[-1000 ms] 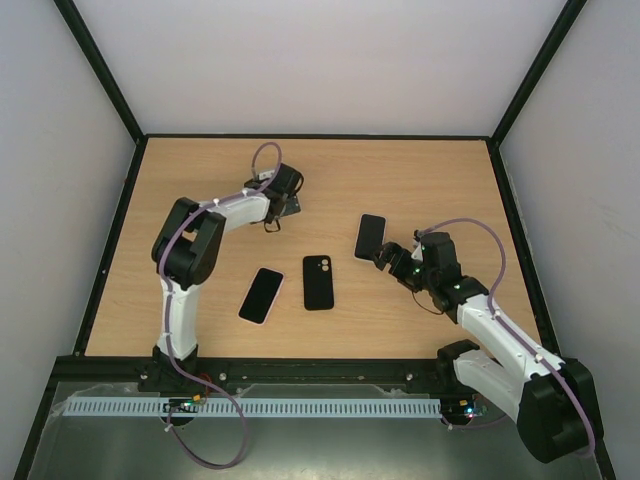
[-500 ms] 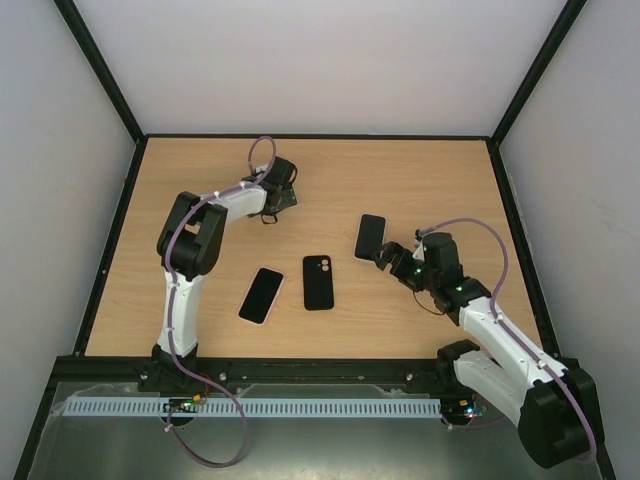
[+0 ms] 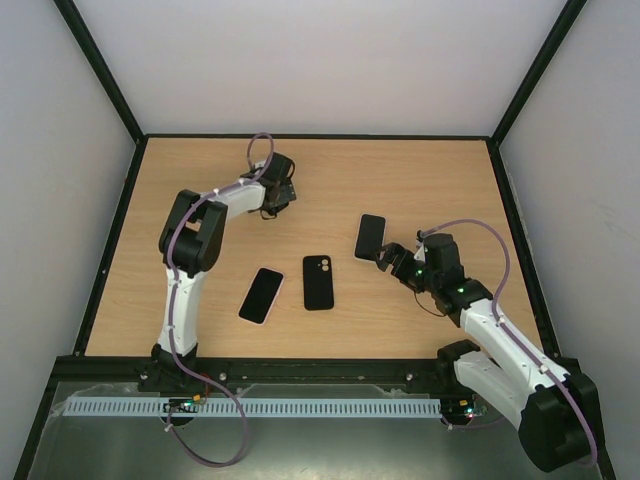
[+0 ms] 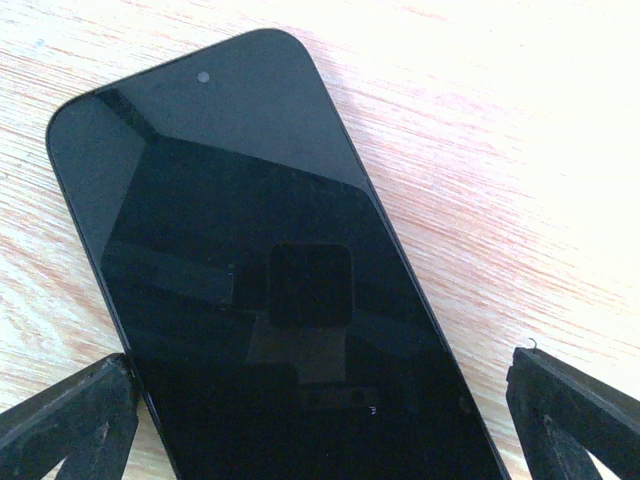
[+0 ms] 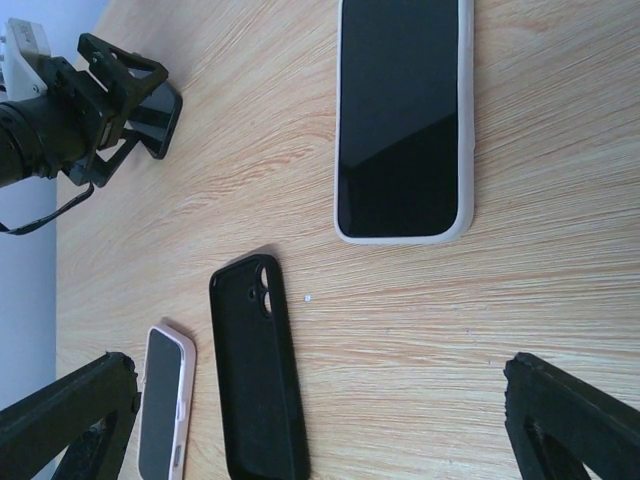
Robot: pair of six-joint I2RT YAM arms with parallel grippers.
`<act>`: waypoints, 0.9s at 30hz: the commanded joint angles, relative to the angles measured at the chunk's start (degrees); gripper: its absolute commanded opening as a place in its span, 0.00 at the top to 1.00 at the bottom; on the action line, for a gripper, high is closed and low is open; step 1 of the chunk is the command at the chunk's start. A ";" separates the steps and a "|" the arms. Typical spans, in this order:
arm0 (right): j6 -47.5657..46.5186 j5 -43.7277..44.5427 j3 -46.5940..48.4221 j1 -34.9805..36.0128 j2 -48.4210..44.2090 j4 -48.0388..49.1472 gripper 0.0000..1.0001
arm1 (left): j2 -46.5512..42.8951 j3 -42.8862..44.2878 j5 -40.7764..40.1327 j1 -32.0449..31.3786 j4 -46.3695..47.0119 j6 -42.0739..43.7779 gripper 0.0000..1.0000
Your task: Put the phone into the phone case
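A bare black phone (image 4: 250, 250) lies screen up on the wooden table at the back left. My left gripper (image 4: 320, 405) is open just above it, one finger on each side of its lower half, neither touching it. In the top view that gripper (image 3: 283, 190) covers most of the phone. The empty black phone case (image 3: 318, 282) lies flat in the middle of the table, camera cut-out towards the back. My right gripper (image 3: 385, 256) is open to the right of the case (image 5: 255, 380) with nothing between its fingers. The right wrist view also shows the phone (image 5: 160, 115) under the left gripper.
A phone in a white case (image 3: 370, 237) lies just beyond the right gripper, filling the top of the right wrist view (image 5: 403, 120). A phone in a pink case (image 3: 261, 295) lies left of the black case. A black frame (image 3: 120, 230) borders the table.
The left gripper has shifted a little back and left, settling over the bare phone. The right arm has hardly moved. Both grippers stay open.
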 commanded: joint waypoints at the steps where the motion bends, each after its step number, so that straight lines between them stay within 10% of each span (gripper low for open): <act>1: -0.39 1.12 0.66 0.32 -1.10 -2.06 0.03 | 3.15 1.46 -1.24 0.63 -5.46 -1.72 0.00; 17: 1.20 -0.76 -2.20 0.36 0.44 1.84 0.02 | -9.27 -13.11 1.89 3.87 -3.71 4.74 0.14; 27: 0.45 0.37 -1.51 0.32 -1.43 -0.46 0.02 | -11.53 -12.16 10.11 7.39 1.76 13.42 0.00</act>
